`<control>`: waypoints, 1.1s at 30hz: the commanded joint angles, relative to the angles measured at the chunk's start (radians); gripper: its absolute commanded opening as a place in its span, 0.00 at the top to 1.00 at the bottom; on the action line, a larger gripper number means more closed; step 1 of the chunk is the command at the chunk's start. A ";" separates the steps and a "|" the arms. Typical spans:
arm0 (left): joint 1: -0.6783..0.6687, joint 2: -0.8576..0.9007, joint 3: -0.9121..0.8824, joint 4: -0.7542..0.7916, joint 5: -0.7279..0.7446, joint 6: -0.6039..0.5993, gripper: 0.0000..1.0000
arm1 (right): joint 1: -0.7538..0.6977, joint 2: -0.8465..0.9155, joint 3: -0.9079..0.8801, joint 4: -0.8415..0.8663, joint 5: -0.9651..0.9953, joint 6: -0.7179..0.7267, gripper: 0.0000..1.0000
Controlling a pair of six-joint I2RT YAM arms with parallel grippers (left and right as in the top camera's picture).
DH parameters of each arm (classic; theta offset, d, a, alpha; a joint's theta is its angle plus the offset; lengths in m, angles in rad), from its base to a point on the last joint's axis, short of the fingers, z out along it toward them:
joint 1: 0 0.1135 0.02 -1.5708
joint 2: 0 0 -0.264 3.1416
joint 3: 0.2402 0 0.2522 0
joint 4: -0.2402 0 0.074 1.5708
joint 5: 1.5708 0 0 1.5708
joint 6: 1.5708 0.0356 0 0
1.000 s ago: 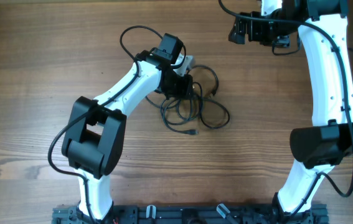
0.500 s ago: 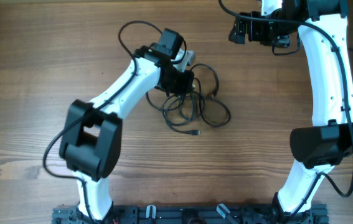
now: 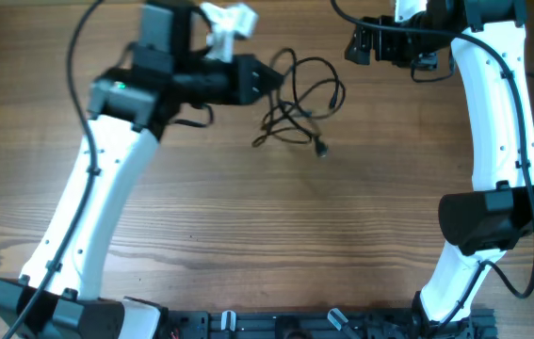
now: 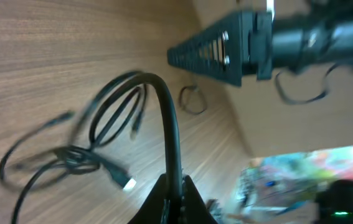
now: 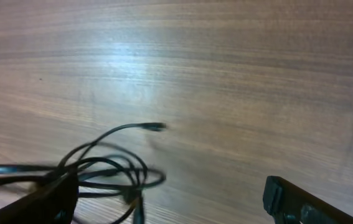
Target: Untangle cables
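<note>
The cables (image 3: pixel 299 105) are a tangled bundle of thin black cords, hanging from my left gripper (image 3: pixel 273 75) in the upper middle of the overhead view. The left gripper (image 4: pixel 175 198) is shut on one cable (image 4: pixel 171 124), which arcs away from the jaws. The rest of the tangle (image 4: pixel 70 155) trails below it, with a plug end (image 4: pixel 128 183) showing. My right gripper (image 3: pixel 355 44) is at the far right, apart from the bundle. In the right wrist view it (image 5: pixel 170 190) is open and empty, and the cables (image 5: pixel 104 168) lie ahead of its left finger.
The wooden table (image 3: pixel 276 235) fills the overhead view. A small separate cable loop (image 4: pixel 193 99) lies on the wood near a black ribbed part (image 4: pixel 210 53) of the other arm. The arms' mounting rail (image 3: pixel 276 325) runs along the front edge.
My left arm has risen and swung back, pulling the cable bundle up and toward the far side. The bundle has stretched out from its flat heap. The right arm has not moved.
</note>
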 commanded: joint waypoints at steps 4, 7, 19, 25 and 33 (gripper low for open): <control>0.151 0.033 0.016 0.039 0.437 -0.138 0.96 | 0.000 0.010 0.008 0.007 -0.110 0.001 0.04; 0.180 0.037 0.016 0.103 0.527 -0.192 0.96 | 0.015 0.010 0.008 0.003 -0.111 -0.004 0.04; 0.223 0.037 0.016 0.695 0.671 -0.851 0.96 | 0.097 0.045 0.008 -0.003 0.028 0.064 0.06; 0.281 0.037 0.016 0.825 0.665 -0.910 0.96 | 0.099 0.101 0.008 -0.008 -0.081 0.054 0.06; 0.277 0.037 0.016 0.695 0.605 -0.758 0.96 | 0.100 0.116 0.009 0.033 -0.299 0.009 0.18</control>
